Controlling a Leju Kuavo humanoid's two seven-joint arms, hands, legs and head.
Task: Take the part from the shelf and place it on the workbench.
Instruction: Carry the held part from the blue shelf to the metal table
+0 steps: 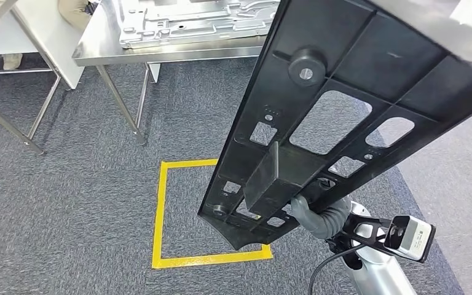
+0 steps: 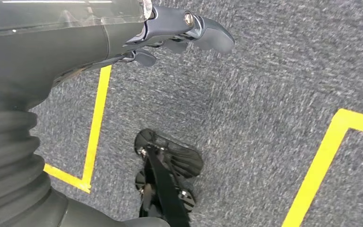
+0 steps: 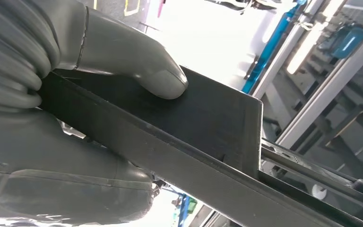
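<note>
Carrying the long black part (image 1: 344, 117) is the step in hand: the right robot hand (image 1: 319, 215) is clamped on its lower end, the thumb (image 3: 137, 66) pressed flat on one face and the rest of the hand wrapped under the opposite face in the right wrist view. The part is off the shelf and in the air, slanting up across the head view above the grey carpet (image 1: 86, 203) and the yellow floor square (image 1: 160, 209), touching nothing but that hand. The steel worktop (image 1: 98, 43) stands ahead, well apart from the part, and a pale metal plate (image 1: 190, 24) already lies on it near its front edge. The left robot hand (image 2: 179, 33) hangs over the carpet holding nothing, its fingers somewhat apart. By my judgement the task is about midway. The next move calls for closing on the worktop's front edge, levelling the part and lowering it onto a bare stretch beside the plate before the grip is loosened.
</note>
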